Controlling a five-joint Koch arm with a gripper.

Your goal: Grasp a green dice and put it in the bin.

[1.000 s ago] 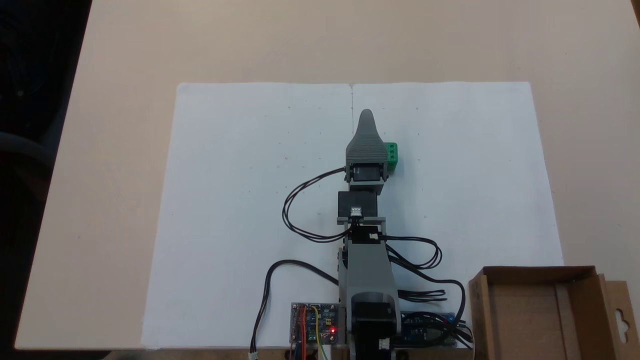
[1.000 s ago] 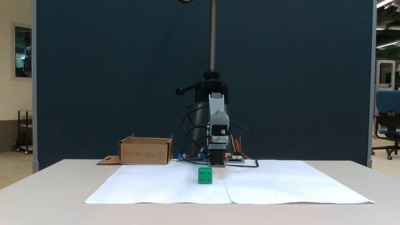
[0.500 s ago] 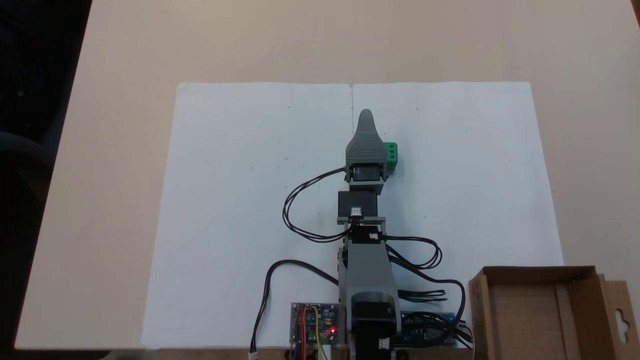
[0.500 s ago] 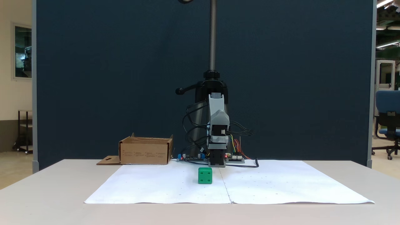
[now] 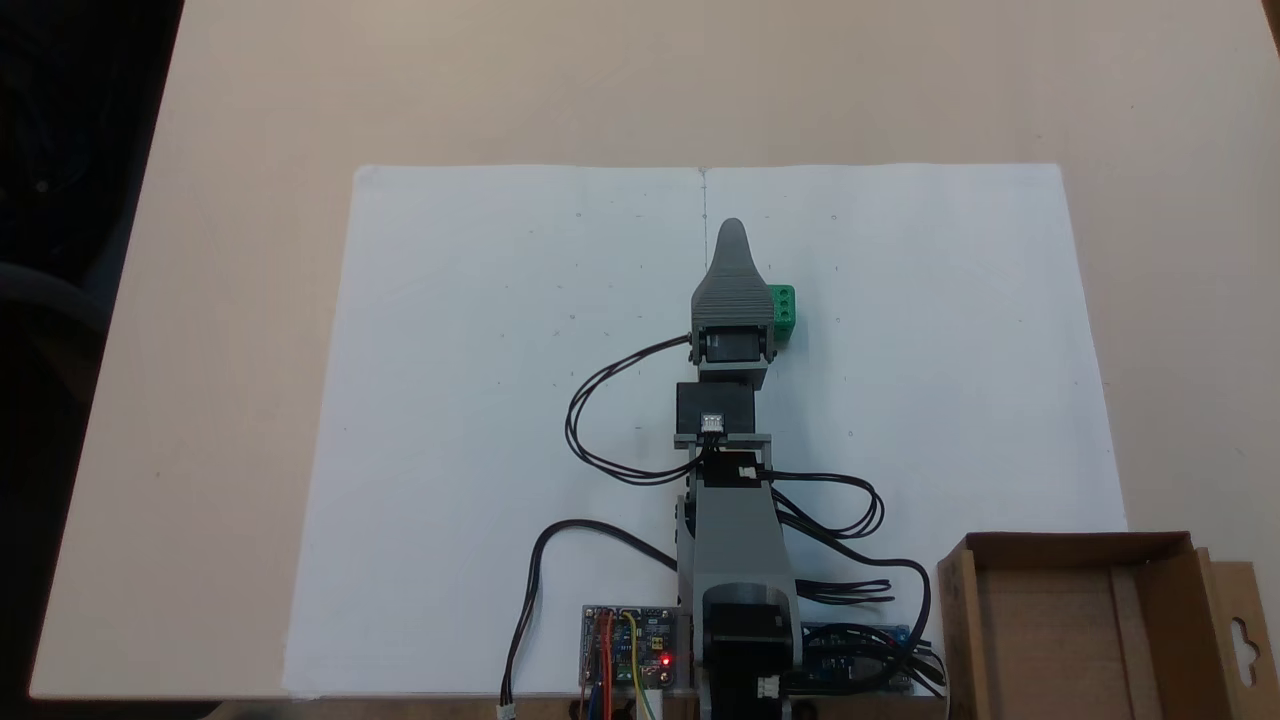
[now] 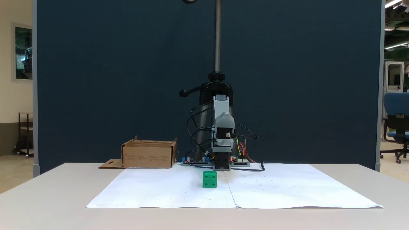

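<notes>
a white paper sheet (image 5: 500, 400) covers the beige desk (image 5: 250, 250). the green dice (image 5: 782, 310) sits on the paper, just beside the arm's jaws (image 5: 733, 235); whether they're apart, i cannot tell. the bin (image 5: 1080, 620) stands well apart, near the arm's base.

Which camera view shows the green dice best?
The front-facing fixed view: the whole green dice stands unobstructed on the paper, pips visible. From above, the arm covers most of the dice, leaving one edge.

Bright green dice (image 6: 209, 179) – seemingly dark pips – plain brown bin (image 6: 149, 154).
</notes>
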